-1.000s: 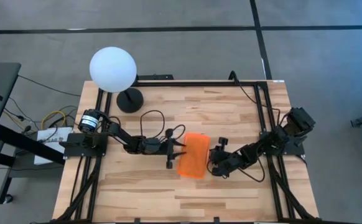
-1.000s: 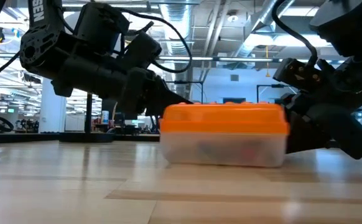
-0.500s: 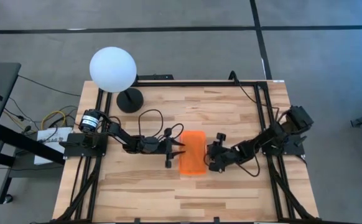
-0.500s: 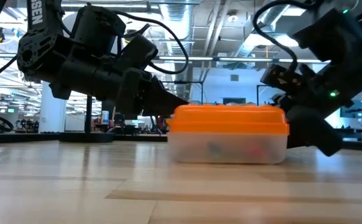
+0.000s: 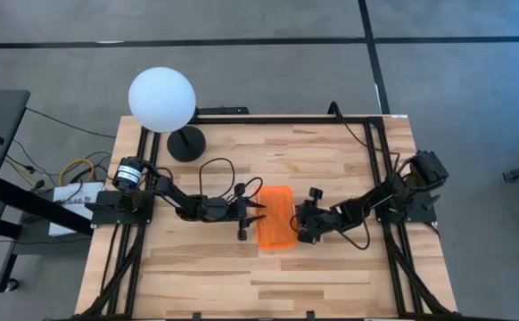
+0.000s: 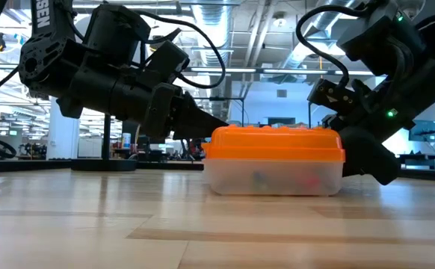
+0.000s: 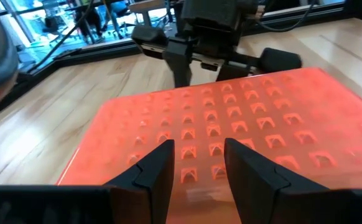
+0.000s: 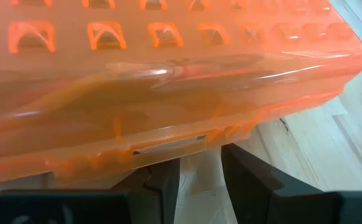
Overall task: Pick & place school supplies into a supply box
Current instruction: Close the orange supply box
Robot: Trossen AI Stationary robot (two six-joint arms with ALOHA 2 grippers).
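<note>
Clear plastic supply box with bright orange studded lid mid-table, lid on, supplies inside (blurred colours). Left gripper and right gripper flank long sides, fingers apart, gripping nothing. Advice: press evenly, seat latch squarely.

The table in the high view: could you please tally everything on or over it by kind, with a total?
Supply box, orange lid on: 1
Globe lamp, white on a black base: 1
Robot grippers, left gripper and right gripper, one at each long side of the box: 2
Loose school supplies on the table: 0 visible
Total: 4
</note>
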